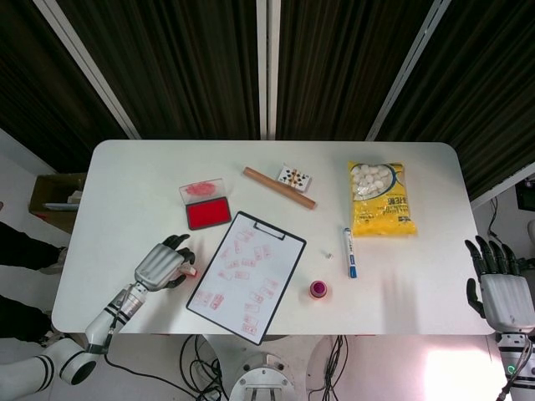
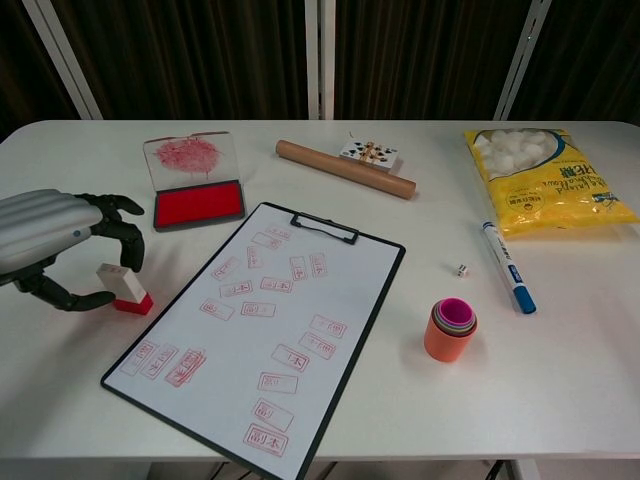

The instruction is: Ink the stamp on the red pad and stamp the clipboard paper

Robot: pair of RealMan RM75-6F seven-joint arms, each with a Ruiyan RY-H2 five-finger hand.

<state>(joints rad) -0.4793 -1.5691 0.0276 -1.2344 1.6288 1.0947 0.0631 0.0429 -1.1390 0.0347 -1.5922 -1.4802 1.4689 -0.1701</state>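
Note:
The stamp (image 2: 125, 288), white with a red base, stands on the table just left of the clipboard (image 2: 350, 330); it also shows in the head view as the stamp (image 1: 191, 271). My left hand (image 2: 60, 245) arches over it, fingers (image 2: 128, 240) above its top and the thumb low at its left side, no firm grip visible. The red ink pad (image 2: 198, 205) lies open behind it, with its lid (image 2: 190, 160) raised. The clipboard paper (image 1: 248, 276) carries several red stamp marks. My right hand (image 1: 501, 288) hovers open at the table's right edge, far from everything.
Along the back lie a wooden rolling pin (image 2: 345, 168) and a pack of cards (image 2: 370, 152). A yellow bag of white balls (image 2: 545, 180), a blue marker (image 2: 507, 267), a small die (image 2: 461, 269) and stacked cups (image 2: 451, 329) sit right of the clipboard.

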